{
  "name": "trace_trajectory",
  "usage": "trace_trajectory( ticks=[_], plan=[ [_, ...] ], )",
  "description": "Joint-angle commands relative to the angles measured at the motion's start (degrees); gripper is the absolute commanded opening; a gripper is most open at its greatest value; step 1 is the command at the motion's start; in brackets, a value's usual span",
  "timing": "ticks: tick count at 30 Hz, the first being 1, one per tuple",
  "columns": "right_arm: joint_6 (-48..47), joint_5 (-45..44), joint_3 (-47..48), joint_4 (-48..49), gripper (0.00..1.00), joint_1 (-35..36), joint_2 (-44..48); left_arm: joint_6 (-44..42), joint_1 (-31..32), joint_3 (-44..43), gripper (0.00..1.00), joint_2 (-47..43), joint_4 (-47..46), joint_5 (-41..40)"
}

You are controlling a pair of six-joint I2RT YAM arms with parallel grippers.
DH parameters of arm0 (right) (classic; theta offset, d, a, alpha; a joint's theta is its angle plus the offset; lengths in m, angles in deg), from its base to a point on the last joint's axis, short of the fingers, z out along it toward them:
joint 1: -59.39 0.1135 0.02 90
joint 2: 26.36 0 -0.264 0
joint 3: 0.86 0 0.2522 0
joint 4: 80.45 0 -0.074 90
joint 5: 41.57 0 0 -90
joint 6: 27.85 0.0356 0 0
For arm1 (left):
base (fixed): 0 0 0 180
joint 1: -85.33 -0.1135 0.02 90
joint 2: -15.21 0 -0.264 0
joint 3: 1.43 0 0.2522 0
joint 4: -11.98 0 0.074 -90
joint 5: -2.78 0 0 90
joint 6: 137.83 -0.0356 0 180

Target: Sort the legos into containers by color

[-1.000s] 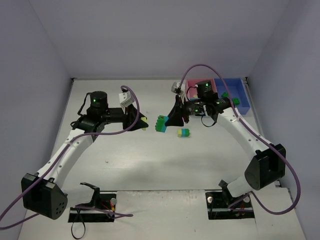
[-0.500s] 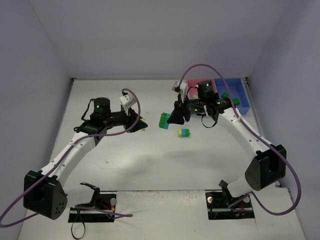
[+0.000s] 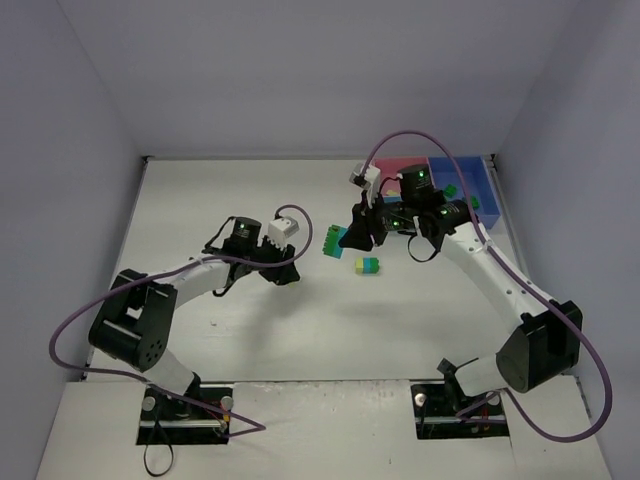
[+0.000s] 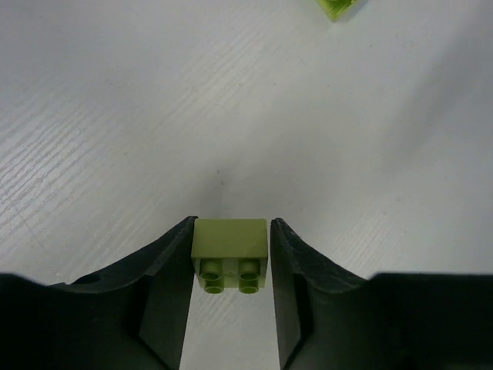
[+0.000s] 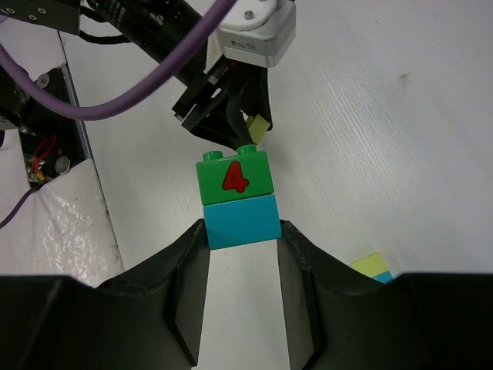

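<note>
My left gripper point(image 4: 231, 228) is low over the table with a yellow-green lego point(image 4: 229, 248) between its jaws. The left finger touches it and only a hairline shows on the right. From above, this gripper point(image 3: 290, 272) sits left of centre. My right gripper point(image 5: 243, 231) is shut on a cyan lego point(image 5: 242, 220) that carries a green lego marked 4 point(image 5: 233, 176). That stack point(image 3: 331, 240) hangs above mid-table. A yellow-green and cyan piece point(image 3: 367, 266) lies on the table. The containers stand at the back right: a pink tray point(image 3: 392, 166) and a blue tray point(image 3: 468, 172).
Green bricks point(image 3: 450, 190) lie in the blue tray, partly behind the right arm. Another yellow-green piece point(image 4: 337, 6) shows at the top edge of the left wrist view. Grey walls close in the table on three sides. Purple cables loop over both arms.
The left arm has folded and carried its yellow-green lego down and toward me, close to the table. The right gripper has shifted slightly back and right with its stack.
</note>
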Motion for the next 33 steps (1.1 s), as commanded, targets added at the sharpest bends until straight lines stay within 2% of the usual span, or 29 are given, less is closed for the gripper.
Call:
trace_trajectory(
  ticks=[1, 6, 9, 15, 17, 22, 28, 33],
  plan=[
    [0.80, 0.03, -0.79, 2.07, 0.00, -0.19, 3.11, -1.66, 0.23, -3.62, 0.39, 1.54, -5.24, -0.46],
    [0.71, -0.06, -1.58, 2.07, 0.00, -0.19, 3.47, -2.80, 0.23, -5.20, 0.59, 3.93, -4.10, 2.61],
    [0.36, 1.17, -1.32, 2.07, 0.00, -0.19, 3.47, -5.17, 0.23, -6.61, 0.62, 1.92, -0.51, 5.07],
    [-1.39, 6.17, -0.27, 1.72, 0.00, -0.11, 3.29, -12.03, -1.79, -12.14, 0.63, -10.02, 11.78, 15.26],
    [-1.84, 9.24, 0.35, 1.37, 0.00, -0.02, 2.86, -14.57, -3.19, -15.03, 0.63, -11.62, 16.18, 21.91],
    [-3.77, 11.46, 2.46, -0.12, 0.00, 2.88, 0.83, -16.87, -3.73, -21.11, 0.63, -11.71, 23.58, 32.05],
    [-3.86, 12.25, 4.30, -0.56, 0.00, 4.55, -1.71, -17.31, -2.15, -23.58, 0.63, -11.54, 26.49, 33.82],
    [-3.95, 12.60, 5.10, -0.56, 0.00, 5.17, -1.98, -13.28, -1.97, -21.04, 0.63, -13.64, 21.32, 33.82]
  ],
)
